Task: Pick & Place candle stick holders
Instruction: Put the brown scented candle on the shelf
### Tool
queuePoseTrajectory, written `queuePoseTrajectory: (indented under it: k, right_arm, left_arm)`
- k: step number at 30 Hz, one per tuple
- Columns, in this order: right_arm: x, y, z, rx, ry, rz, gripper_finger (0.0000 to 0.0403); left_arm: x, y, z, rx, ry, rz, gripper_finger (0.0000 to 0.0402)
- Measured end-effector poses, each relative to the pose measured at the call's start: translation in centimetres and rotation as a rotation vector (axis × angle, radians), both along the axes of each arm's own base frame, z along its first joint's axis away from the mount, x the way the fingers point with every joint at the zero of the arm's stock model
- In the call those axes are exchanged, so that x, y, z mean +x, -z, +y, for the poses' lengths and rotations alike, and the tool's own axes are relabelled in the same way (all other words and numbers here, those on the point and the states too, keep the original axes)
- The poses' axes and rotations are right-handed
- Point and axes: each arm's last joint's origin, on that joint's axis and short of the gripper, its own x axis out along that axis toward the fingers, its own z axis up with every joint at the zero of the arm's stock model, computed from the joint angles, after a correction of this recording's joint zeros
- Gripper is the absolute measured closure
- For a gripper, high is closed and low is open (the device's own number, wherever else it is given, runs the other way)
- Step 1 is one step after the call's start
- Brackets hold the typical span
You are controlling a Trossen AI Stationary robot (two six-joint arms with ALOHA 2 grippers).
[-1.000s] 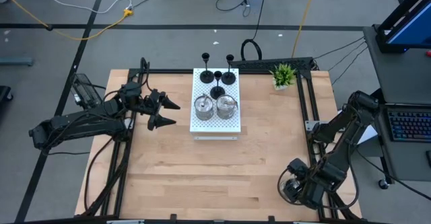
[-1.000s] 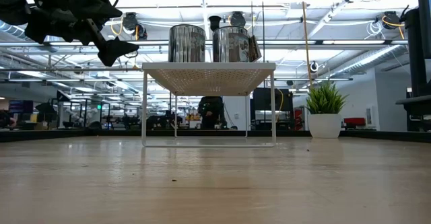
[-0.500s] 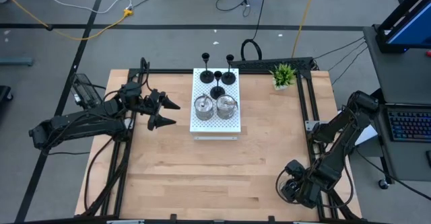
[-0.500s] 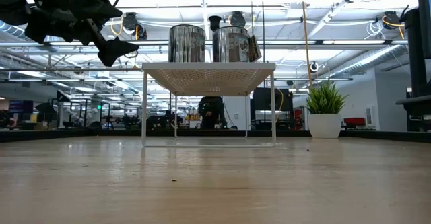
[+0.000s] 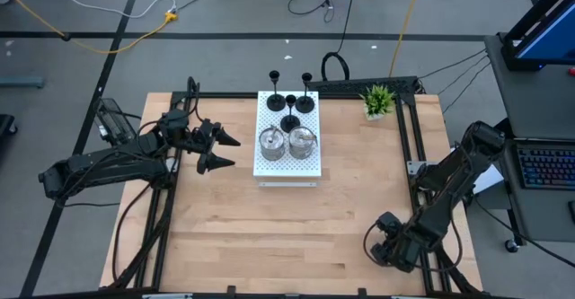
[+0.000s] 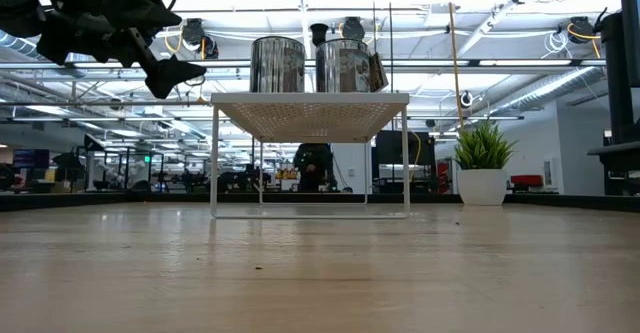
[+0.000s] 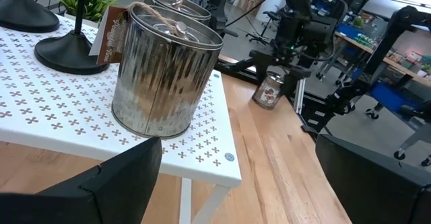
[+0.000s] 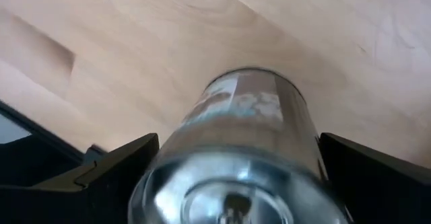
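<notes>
Near the table's (image 5: 269, 236) front right corner, the right gripper (image 5: 384, 248) is hard to see from above, because its own dark arm covers what it reaches for. The right wrist view helps us: a 3rd silver holder (image 8: 249, 136) sits between the 2 fingers, which are wide open, so it is not held yet. It is blurry there, and the near end is cut off. Far off in the left wrist view we see the same holder as a small shiny pot under that arm. We cannot tell if it touches the table. The low view does not show this gripper at all. In the middle of the table stands a white board (image 5: 305, 160) full of little holes, raised on thin legs. On it are 3 black holders (image 5: 289, 122) with round feet and thin stems, and in front of them 2 silver holders (image 5: 272, 141), round, short and ribbed. One has a brown tag (image 7: 111, 32) on string. The left gripper (image 5: 235, 152) hangs just left of the board, fingers spread, holding nothing. A green plant (image 5: 377, 100) stands at the back.
</notes>
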Motion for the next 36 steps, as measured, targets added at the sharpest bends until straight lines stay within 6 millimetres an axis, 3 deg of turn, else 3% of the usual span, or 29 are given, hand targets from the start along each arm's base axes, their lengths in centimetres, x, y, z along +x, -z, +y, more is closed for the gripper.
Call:
queuePoseTrajectory:
  k: [7,36]
  right_arm:
    - [-0.19,0.99,-0.26,0.007,0.018,0.005,0.0003]
    - [0.07,0.89,0.12,0.046,-0.001,-0.029,0.0003]
  left_arm:
    - [0.00,0.00,0.00,0.002,0.000,0.000,0.0002]
    - [0.00,0.00,0.00,0.002,0.000,0.000,0.0002]
